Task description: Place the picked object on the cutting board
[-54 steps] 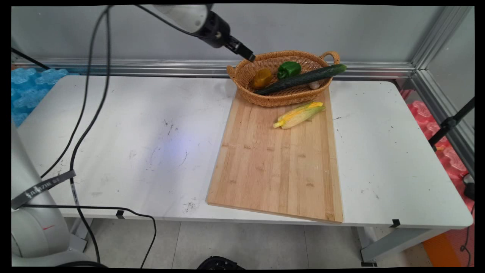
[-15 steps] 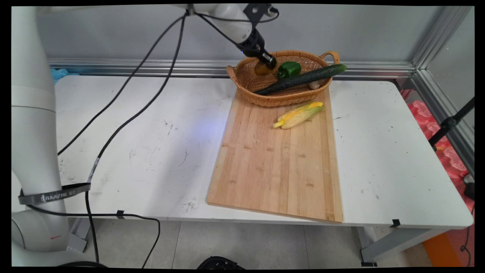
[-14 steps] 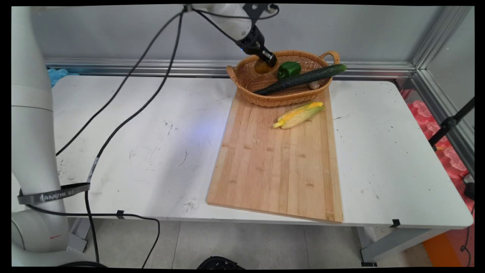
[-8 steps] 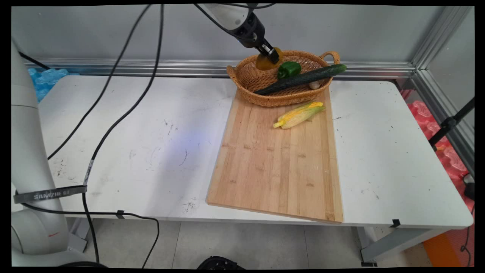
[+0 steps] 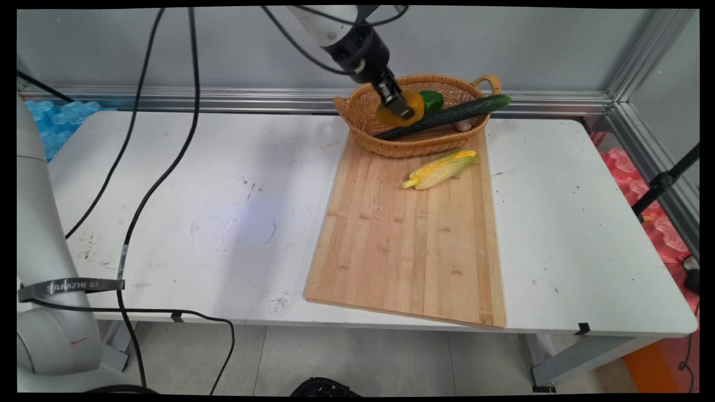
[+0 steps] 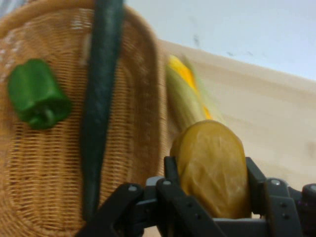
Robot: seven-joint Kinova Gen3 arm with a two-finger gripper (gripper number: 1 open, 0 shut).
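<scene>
Two end effector (image 6: 212, 195) fingers clamp the yellow potato (image 6: 211, 168).

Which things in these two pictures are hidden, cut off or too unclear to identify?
- Pale item in the basket, main view: mostly behind the cucumber, too small to name.
- Green pepper, main view: partly hidden by the yellow vegetable in the gripper.
- Cucumber, hand view: top end cut off.
</scene>
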